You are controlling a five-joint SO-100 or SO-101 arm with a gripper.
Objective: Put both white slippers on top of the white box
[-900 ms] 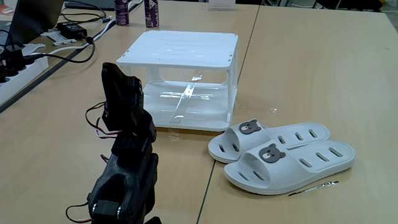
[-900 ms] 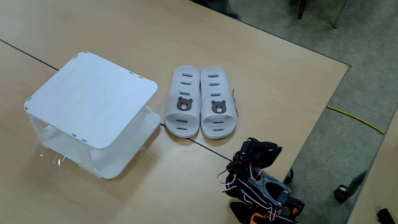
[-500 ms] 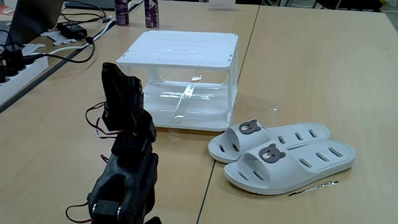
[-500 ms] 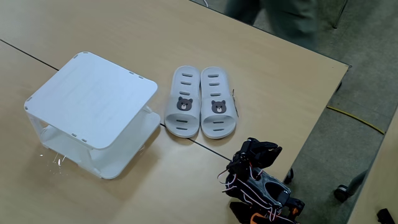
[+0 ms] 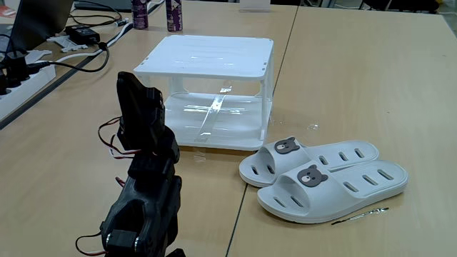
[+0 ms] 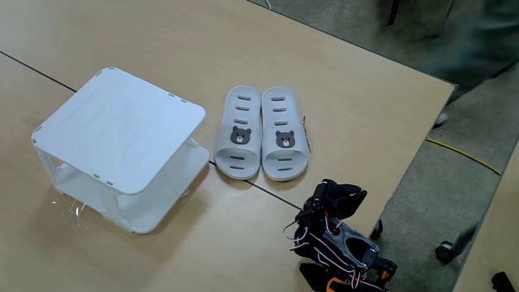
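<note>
Two white slippers sit side by side on the table, just beside the white box. The arm is folded up near the box, its fingers shut on nothing.

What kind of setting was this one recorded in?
Probably an office or lab: light wood-laminate tables pushed together, a power strip with cables and an adapter at the edge, grey carpet with a yellow cable across it.
</note>
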